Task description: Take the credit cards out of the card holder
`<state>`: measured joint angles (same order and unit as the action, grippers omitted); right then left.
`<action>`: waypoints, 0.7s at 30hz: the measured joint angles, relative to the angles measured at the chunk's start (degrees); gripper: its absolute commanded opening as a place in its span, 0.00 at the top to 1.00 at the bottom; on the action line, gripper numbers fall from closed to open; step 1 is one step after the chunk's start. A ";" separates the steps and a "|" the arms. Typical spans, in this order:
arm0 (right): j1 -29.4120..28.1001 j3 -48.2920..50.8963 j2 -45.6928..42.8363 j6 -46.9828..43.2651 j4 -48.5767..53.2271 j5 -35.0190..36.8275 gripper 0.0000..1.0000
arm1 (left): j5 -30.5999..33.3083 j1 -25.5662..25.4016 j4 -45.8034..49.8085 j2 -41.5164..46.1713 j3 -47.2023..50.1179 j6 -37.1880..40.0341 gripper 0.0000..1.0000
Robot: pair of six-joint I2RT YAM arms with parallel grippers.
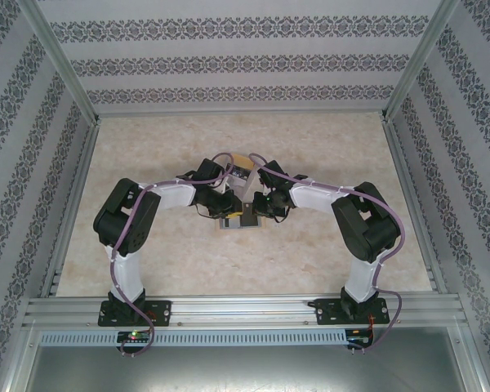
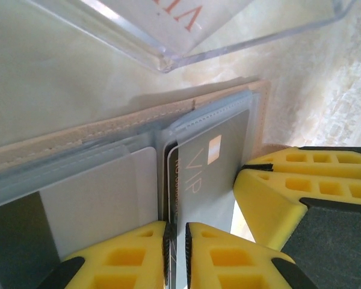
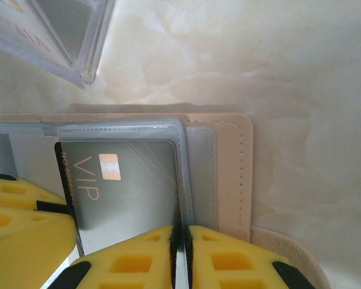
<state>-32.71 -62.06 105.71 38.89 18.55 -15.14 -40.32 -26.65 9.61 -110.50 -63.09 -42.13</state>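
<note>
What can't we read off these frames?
Top view: holder mostly under the arms; cards too small to count.
Left wrist: left gripper is shut on a thin edge; VIP card or sleeve, fingers hide it.
Right wrist: right gripper, same doubt at the sleeve's edge.
Left wrist: clear box cut by top edge; contents unclear.
Card's small print: blurred.

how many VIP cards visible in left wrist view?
2. One grey card in the holder sleeve, pinched by the left gripper; one pale card in the clear box beyond. More may be hidden in other sleeves.
</note>
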 measured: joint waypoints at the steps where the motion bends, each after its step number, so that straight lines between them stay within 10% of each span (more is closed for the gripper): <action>1: 0.00 0.00 0.00 0.11 0.00 0.00 0.83 | -0.04 0.00 -0.39 0.15 0.24 0.07 0.83; 11: 0.35 0.37 0.00 0.46 -0.83 -1.09 0.84 | -0.28 0.00 -4.72 0.85 2.27 -0.59 0.77; 21: 0.37 0.68 0.00 1.44 -1.33 -1.29 0.84 | 0.07 0.07 -7.17 1.14 3.76 -1.88 0.94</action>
<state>-32.34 -61.39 105.71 40.34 17.21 -16.43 -40.25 -26.59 2.44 -109.36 -59.33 -44.01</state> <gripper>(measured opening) 0.163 0.091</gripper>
